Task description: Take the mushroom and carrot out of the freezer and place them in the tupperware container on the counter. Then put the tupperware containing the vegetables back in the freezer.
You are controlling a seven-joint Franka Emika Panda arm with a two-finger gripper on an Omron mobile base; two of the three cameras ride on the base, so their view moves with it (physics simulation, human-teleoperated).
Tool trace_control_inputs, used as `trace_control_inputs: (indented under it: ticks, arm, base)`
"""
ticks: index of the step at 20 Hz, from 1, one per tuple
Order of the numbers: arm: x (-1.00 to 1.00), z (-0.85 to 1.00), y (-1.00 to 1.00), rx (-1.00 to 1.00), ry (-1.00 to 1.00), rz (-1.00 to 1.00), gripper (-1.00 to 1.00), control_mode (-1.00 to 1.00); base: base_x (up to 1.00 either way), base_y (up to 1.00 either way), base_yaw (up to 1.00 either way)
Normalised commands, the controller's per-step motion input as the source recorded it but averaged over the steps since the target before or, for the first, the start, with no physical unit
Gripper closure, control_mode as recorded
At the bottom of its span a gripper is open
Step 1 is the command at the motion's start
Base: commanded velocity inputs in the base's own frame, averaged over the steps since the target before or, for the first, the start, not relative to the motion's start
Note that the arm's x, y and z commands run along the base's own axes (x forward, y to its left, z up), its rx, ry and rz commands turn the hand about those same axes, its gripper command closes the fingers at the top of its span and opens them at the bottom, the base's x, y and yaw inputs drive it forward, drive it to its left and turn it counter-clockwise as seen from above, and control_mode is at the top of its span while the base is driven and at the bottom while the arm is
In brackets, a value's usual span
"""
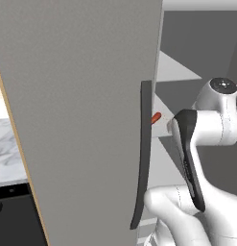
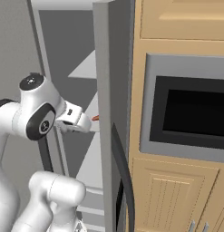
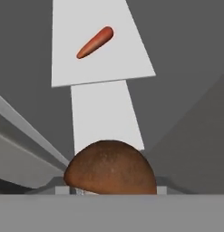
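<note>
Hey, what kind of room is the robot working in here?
Most likely a home kitchen. An open freezer holds a carrot on a pale shelf, a built-in oven sits in light wood cabinets, and a marble counter stands beside the freezer.

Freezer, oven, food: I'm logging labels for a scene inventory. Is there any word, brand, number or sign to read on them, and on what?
None. The freezer door, its handle, the shelves, the oven front, the carrot and the mushroom bear no text, brand, number or sign.
</note>
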Motion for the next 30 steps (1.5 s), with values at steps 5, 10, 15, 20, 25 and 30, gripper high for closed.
trace_control_inputs:
  ticks: [5, 10, 15, 20, 25, 30]
  arm:
    - [-0.24, 0.00, 0.03, 0.00, 0.08, 0.00, 1.00, 1.00]
    - [0.00, 0.00, 0.00, 0.00, 0.00, 0.00, 1.00, 1.00]
    - [0.00, 0.00, 0.00, 0.00, 0.00, 0.00, 1.00, 1.00]
    - [0.00, 0.00, 0.00, 0.00, 0.00, 0.00, 1.00, 1.00]
    - [0.00, 0.00, 0.00, 0.00, 0.00, 0.00, 1.00, 1.00]
    - [0.00, 0.00, 0.00, 0.00, 0.00, 0.00, 1.00, 1.00]
  base:
    - [-0.56, 0.12, 0.00]
    - [-0.90, 0.73, 0.00]
    - [-0.49, 1.00, 0.00]
    - [-0.10, 1.00, 0.01]
    - [0.12, 1.00, 0.00]
    - [0.39, 1.00, 0.00]
